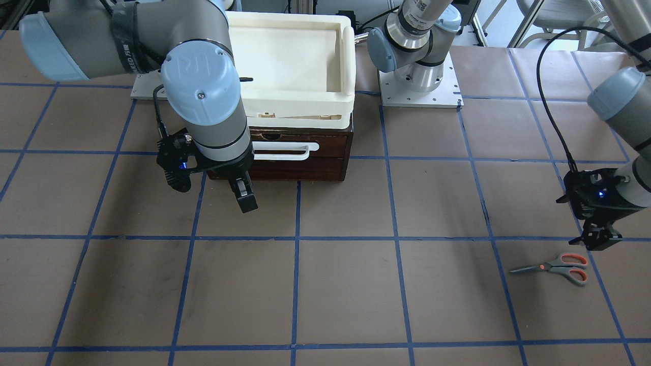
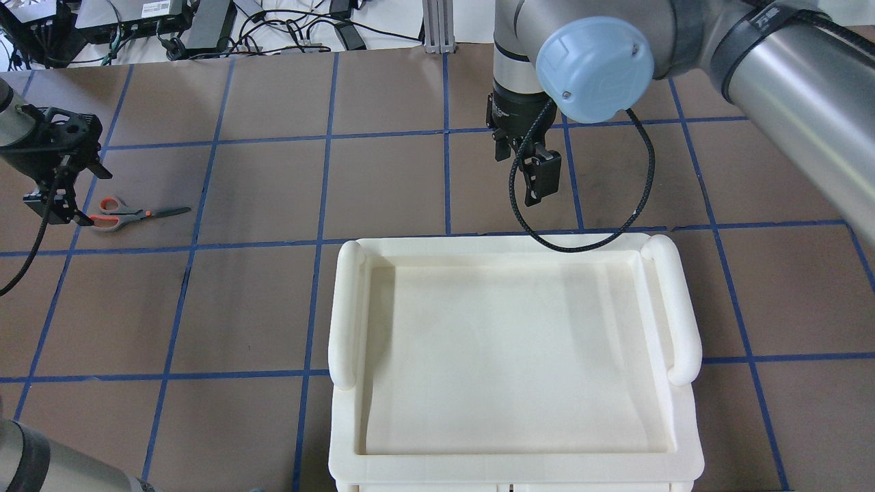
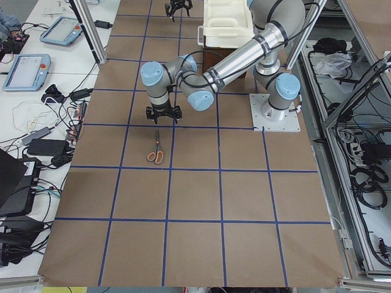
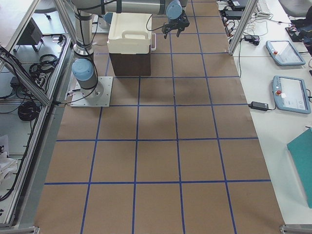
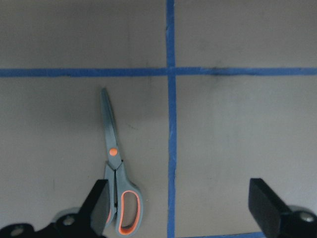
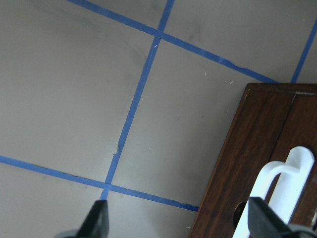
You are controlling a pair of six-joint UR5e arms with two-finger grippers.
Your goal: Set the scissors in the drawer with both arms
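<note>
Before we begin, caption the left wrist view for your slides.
Open left gripper hovers near scissors lying closed on blue-taped table.

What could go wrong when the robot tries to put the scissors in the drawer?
1. The scissors lie flat and thin, off to one side of the open left gripper. A finger might land on the handles and push them away.
2. The drawer looks shut. Its white handle sits by one finger of the right gripper, not between the two, so the gripper could miss it.
</note>
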